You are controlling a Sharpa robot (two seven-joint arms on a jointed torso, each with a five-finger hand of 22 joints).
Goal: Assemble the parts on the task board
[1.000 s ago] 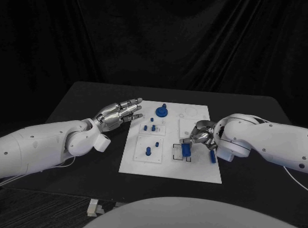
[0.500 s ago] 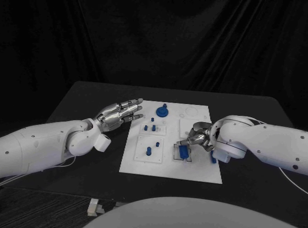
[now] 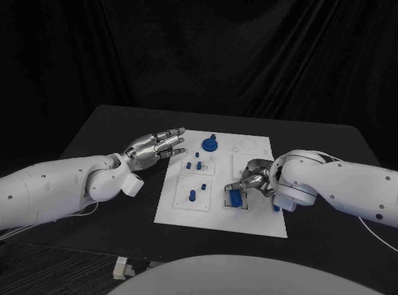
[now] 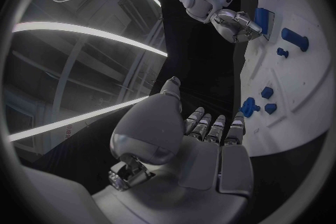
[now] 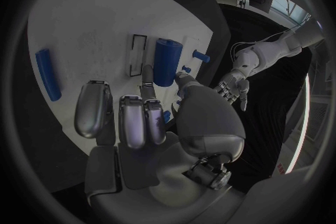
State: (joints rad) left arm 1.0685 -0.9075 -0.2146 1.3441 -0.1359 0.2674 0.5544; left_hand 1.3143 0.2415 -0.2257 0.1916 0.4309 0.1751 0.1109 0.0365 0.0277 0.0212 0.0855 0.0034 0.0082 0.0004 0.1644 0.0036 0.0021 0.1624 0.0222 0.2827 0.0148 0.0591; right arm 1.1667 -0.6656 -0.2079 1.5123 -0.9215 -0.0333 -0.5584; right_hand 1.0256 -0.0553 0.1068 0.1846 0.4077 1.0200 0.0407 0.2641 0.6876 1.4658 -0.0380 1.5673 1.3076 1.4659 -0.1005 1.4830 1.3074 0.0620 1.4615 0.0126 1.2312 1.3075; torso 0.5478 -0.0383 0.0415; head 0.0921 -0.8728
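Task board (image 3: 218, 212): white plate, centre of black table (image 3: 102, 123). Blue cylinder (image 3: 234, 196): was at the board's right portion, beside a black-outlined slot (image 5: 137, 55). Right hand (image 3: 257, 178): hung over the board with the cylinder in its grip. Left hand (image 3: 153, 147): hovered at the board's left edge, fingers extended, empty. Blue knob (image 3: 209, 144): stood near the board's far edge. Blue bar (image 5: 47, 74): lay on the board, apart from the cylinder

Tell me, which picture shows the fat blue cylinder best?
The right wrist view: the cylinder shows large and unblocked in the right hand's grip. The head view shows it small in the right hand; the left wrist view shows it far off.
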